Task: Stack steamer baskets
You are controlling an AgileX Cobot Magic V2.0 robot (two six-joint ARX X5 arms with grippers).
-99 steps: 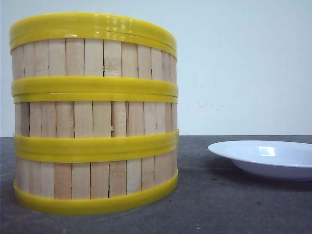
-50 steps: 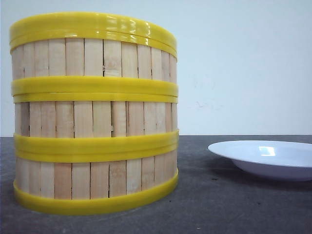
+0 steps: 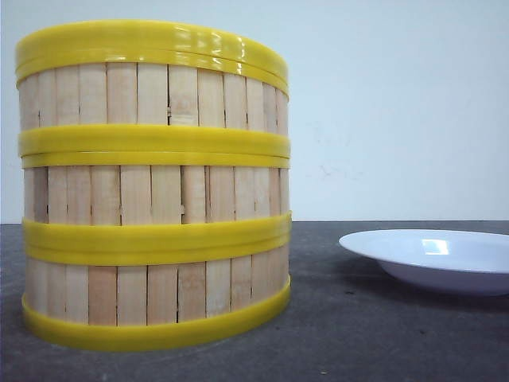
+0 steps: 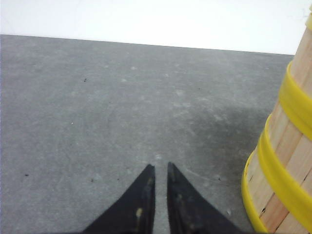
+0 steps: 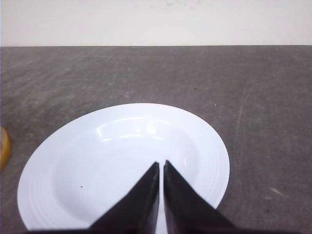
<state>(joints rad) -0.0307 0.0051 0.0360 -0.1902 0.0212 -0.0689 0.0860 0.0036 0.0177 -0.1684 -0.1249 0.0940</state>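
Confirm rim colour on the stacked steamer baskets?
Yellow rims on the steamer baskets, over pale wooden slats. Clearest in the front view.

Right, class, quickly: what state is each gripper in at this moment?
Left gripper: closed, holding nothing, over bare table beside the steamer baskets.
Right gripper: closed, holding nothing, above the white plate.

Setting appears to be a lab or test bench. Evidence: bare grey tabletop (image 3: 382, 334), plain white wall (image 3: 398, 103). Only staged props nearby, steamer baskets (image 3: 151, 183) and white plate (image 3: 433, 259).
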